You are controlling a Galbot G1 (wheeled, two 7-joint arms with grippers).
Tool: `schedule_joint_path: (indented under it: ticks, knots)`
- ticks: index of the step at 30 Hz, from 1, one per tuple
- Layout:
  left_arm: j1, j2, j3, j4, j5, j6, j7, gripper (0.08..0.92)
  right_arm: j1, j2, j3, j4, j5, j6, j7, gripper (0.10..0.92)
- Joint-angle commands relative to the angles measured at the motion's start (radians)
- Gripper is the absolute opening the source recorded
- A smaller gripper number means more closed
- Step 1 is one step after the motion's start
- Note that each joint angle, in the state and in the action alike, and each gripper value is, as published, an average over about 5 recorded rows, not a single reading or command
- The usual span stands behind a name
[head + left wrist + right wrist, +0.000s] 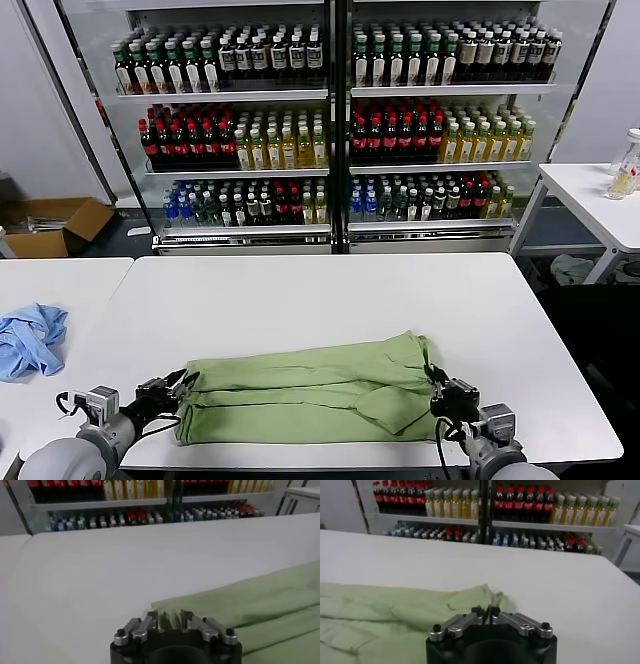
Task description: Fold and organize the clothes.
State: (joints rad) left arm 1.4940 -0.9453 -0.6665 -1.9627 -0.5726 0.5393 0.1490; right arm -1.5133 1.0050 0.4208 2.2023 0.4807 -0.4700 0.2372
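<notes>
Green cloth, the polo shirt [318,390], was laid in a long folded band across the near part of the white table [320,290], its length running from side to side. Both arms were reached low over the table's near edge, one at each end of the shirt. The left gripper [182,381] was held at the shirt's left end, its fingers [150,621] spread apart with the corner of the cloth lying between them. The right gripper [438,384] was held at the shirt's right end, its fingers [479,613] drawn together on the bunched edge of the fabric. A light blue garment [30,338] was left crumpled on the neighbouring table [70,275], well apart from the shirt.
</notes>
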Motion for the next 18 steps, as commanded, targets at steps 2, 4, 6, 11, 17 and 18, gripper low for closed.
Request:
schedule_joint_path:
  ticks: [2, 4, 6, 11, 17, 18]
  knots:
    - [0.047, -0.055, 0.011, -0.129, 0.007, -0.097, -0.296, 0.434, -0.025, 0.003, 0.059, 0.085, -0.015, -0.011, 0.012, 0.345]
    - [0.065, -0.089, 0.044, -0.163, 0.003, -0.113, -0.401, 0.486, -0.033, 0.008, 0.061, 0.095, -0.02, -0.011, 0.016, 0.405]
    - [0.082, -0.123, 0.072, -0.184, 0.0, -0.117, -0.467, 0.546, -0.038, 0.012, 0.059, 0.098, -0.028, -0.012, 0.02, 0.466]
    - [0.103, -0.184, 0.133, -0.189, 0.002, -0.111, -0.529, 0.694, -0.038, 0.017, 0.051, 0.093, -0.048, -0.012, 0.024, 0.604]
    - [0.068, -0.229, 0.193, -0.119, -0.001, -0.11, -0.581, 0.814, -0.038, 0.028, 0.048, 0.086, -0.069, -0.011, 0.025, 0.771]
    - [0.062, -0.233, 0.198, -0.11, -0.004, -0.109, -0.587, 0.818, -0.039, 0.028, 0.048, 0.084, -0.071, -0.011, 0.025, 0.793]
